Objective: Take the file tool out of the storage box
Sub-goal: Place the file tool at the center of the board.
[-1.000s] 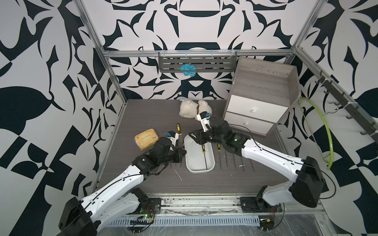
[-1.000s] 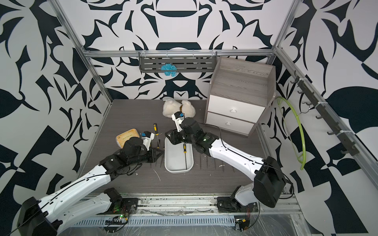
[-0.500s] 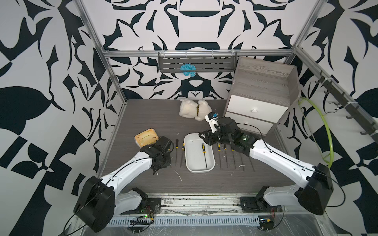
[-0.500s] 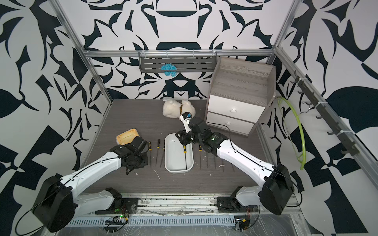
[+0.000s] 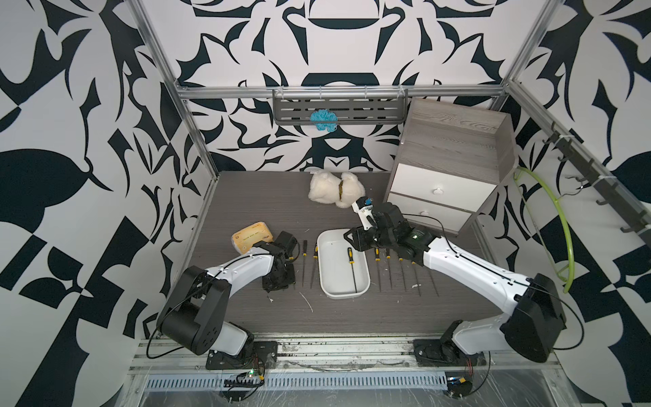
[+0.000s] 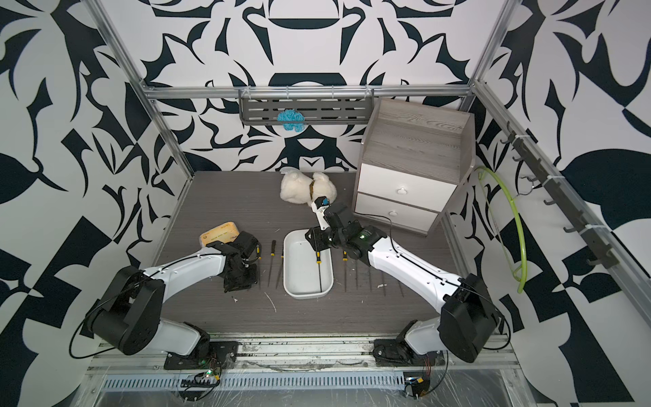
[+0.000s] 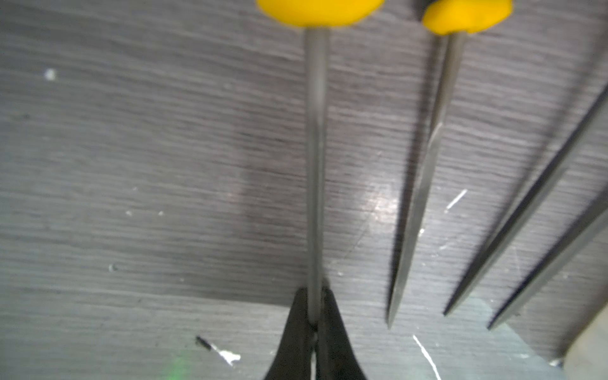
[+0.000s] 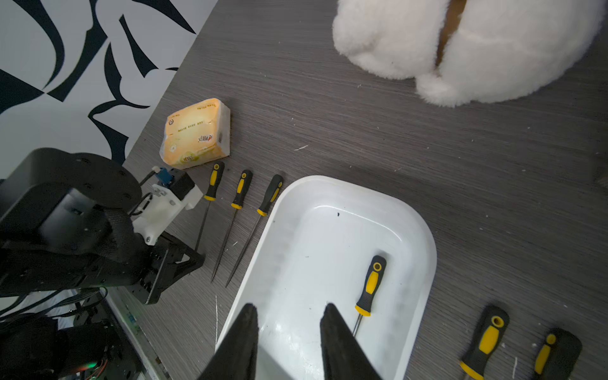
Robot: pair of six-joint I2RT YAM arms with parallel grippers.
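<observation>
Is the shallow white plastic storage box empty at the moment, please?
No, one black-and-yellow-handled file tool lies inside the storage box.

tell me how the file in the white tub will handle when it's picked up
The file looks stiff: its thin shaft lies dead straight in the storage box. Probably light, being so slim. Held by the shaft it may pivot, since the black-and-yellow handle looks the heavier end.
</observation>
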